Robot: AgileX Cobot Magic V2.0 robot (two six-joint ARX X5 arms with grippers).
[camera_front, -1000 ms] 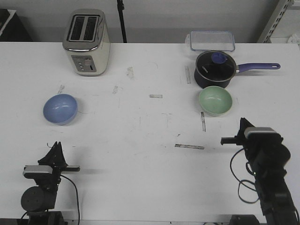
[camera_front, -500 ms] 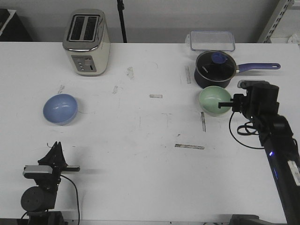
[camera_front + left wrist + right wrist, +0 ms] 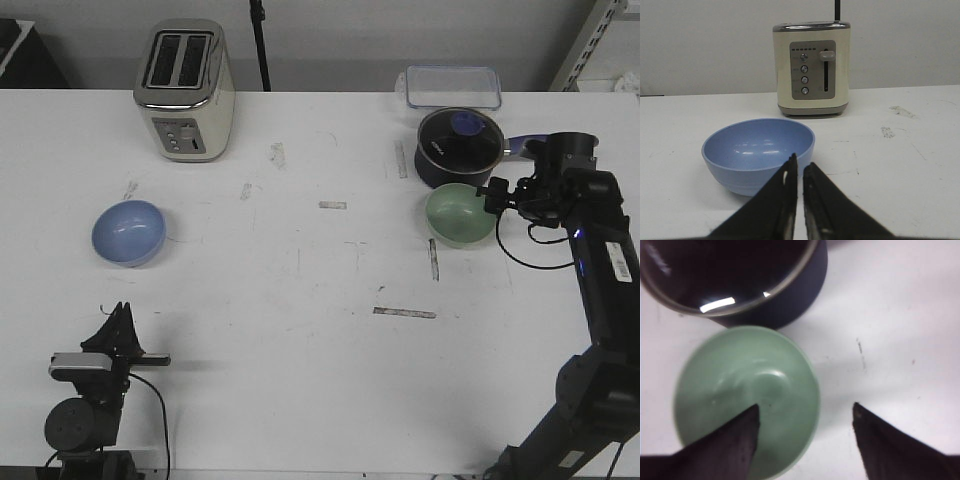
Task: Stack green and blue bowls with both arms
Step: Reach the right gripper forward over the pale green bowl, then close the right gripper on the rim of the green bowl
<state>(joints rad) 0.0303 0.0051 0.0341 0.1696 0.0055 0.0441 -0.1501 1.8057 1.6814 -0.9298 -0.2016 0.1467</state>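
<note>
Right claw (image 3: 805, 412) spread astride green bowl (image 3: 747, 400) rim, seen only from wrist; our left claw (image 3: 799, 172) together, arm folded low.

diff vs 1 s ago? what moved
Right arm swung from the near right of the table out to the green bowl. The right gripper is now open, one finger over the bowl's inside and one outside its rim; nothing gripped yet. Unchanged: left gripper shut and parked, blue bowl, toaster, saucepan, clear container.
</note>
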